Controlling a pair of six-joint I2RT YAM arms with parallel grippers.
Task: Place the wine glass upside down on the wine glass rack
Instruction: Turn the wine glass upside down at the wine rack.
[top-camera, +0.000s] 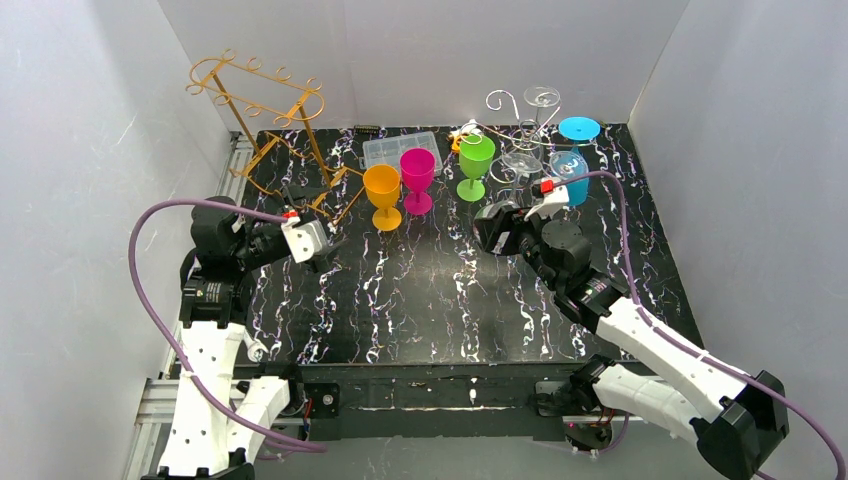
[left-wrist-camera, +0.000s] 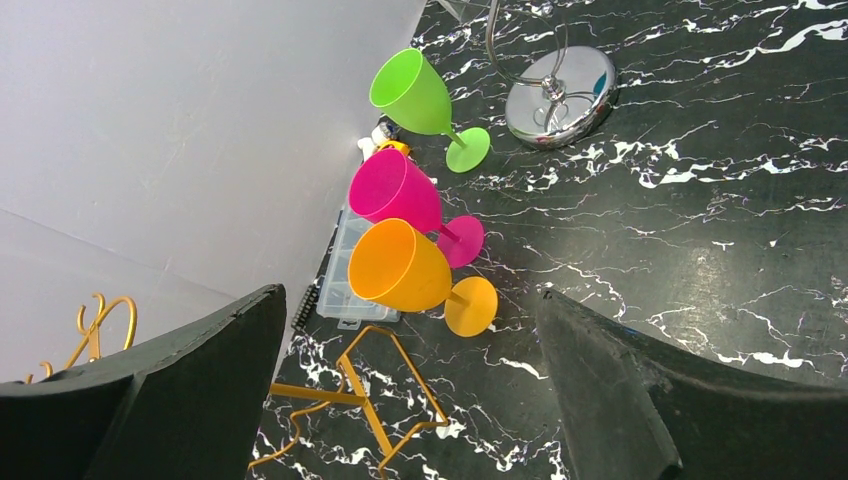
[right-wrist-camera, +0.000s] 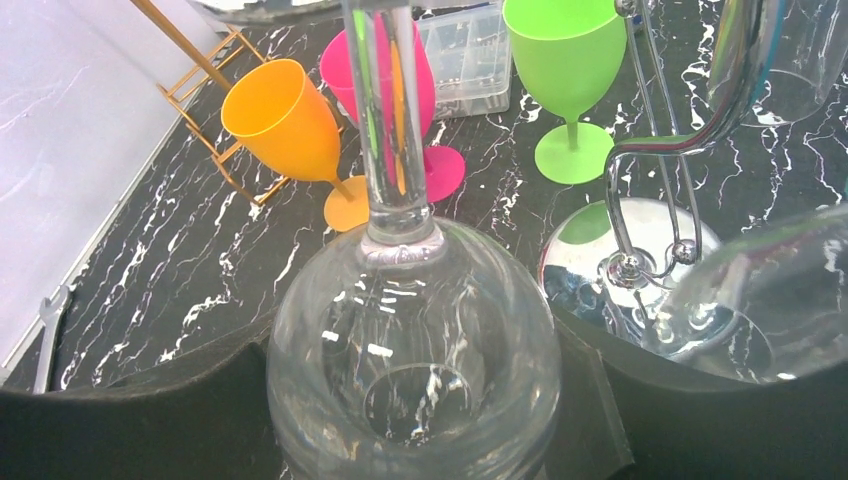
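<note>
A clear wine glass (right-wrist-camera: 412, 340) sits bowl-first between the jaws of my right gripper (right-wrist-camera: 415, 405), which is shut on it. Its stem (right-wrist-camera: 388, 110) points away from the gripper. My right gripper (top-camera: 500, 222) hovers just in front of the silver wire wine glass rack (top-camera: 505, 105), whose chrome base (right-wrist-camera: 640, 255) lies to the glass's right. Another clear glass (right-wrist-camera: 760, 300) and a blue glass (top-camera: 575, 150) hang on that rack. My left gripper (top-camera: 325, 240) stands open and empty over the table, beside the gold rack's foot (left-wrist-camera: 370, 400).
Orange (top-camera: 382, 195), pink (top-camera: 417, 178) and green (top-camera: 475, 165) plastic glasses stand upright in a row mid-table. A gold wire rack (top-camera: 270, 120) stands at the back left. A clear plastic box (top-camera: 398, 150) lies behind the pink glass. White walls enclose the table.
</note>
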